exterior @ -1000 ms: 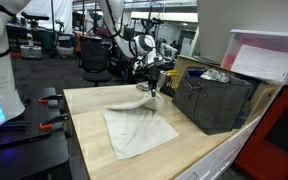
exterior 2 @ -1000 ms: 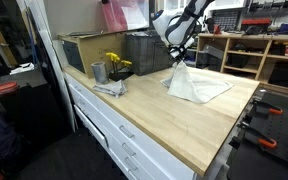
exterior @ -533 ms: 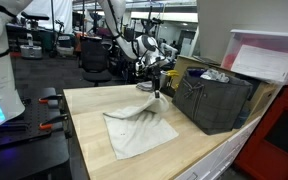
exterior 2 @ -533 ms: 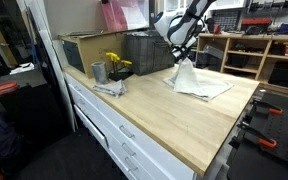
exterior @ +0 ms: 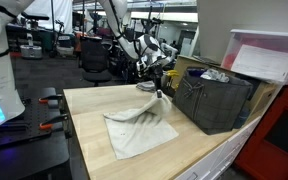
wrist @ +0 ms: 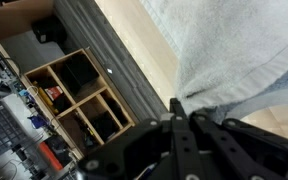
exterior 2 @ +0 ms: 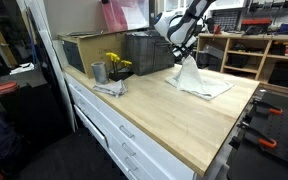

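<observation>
just above the wooden table (exterior: pixel 89 105), the gripper (exterior: pixel 158 92) pinches one edge of a pale towel (exterior: pixel 139 130), its jaws drawn narrow on the fabric in the wrist view. the rest drapes onto the tabletop beside a dark bin (exterior: pixel 214 105). light, limp and unbreakable, the towel looks best held by a corner or hem.

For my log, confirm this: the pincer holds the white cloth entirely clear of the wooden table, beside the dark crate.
Not entirely clear. The pincer holds the white cloth up by one edge only; most of it lies on the wooden table, beside the dark crate, in both exterior views.
</observation>
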Robot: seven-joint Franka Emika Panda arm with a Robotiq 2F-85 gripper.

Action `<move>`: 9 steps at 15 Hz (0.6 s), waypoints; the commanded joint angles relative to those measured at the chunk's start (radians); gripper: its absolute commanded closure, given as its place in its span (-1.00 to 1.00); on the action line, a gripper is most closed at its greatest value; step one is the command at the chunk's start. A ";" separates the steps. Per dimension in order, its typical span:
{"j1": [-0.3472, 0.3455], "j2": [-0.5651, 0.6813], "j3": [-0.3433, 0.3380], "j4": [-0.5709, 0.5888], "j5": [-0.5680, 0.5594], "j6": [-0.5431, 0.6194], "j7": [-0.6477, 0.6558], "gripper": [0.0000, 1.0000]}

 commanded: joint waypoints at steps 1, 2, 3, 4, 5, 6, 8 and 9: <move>-0.016 0.015 0.017 0.036 -0.049 -0.044 0.050 0.42; -0.013 0.015 0.017 0.032 -0.068 -0.042 0.072 0.42; -0.011 0.014 0.018 0.027 -0.086 -0.041 0.088 0.31; -0.010 0.014 0.021 0.021 -0.106 -0.040 0.104 0.18; -0.008 0.014 0.024 0.015 -0.129 -0.040 0.122 0.02; -0.012 0.020 0.026 0.020 -0.151 -0.040 0.131 -0.13; -0.016 0.014 0.043 0.004 -0.181 -0.035 0.152 -0.43; -0.017 0.005 0.057 -0.014 -0.191 -0.027 0.157 -0.57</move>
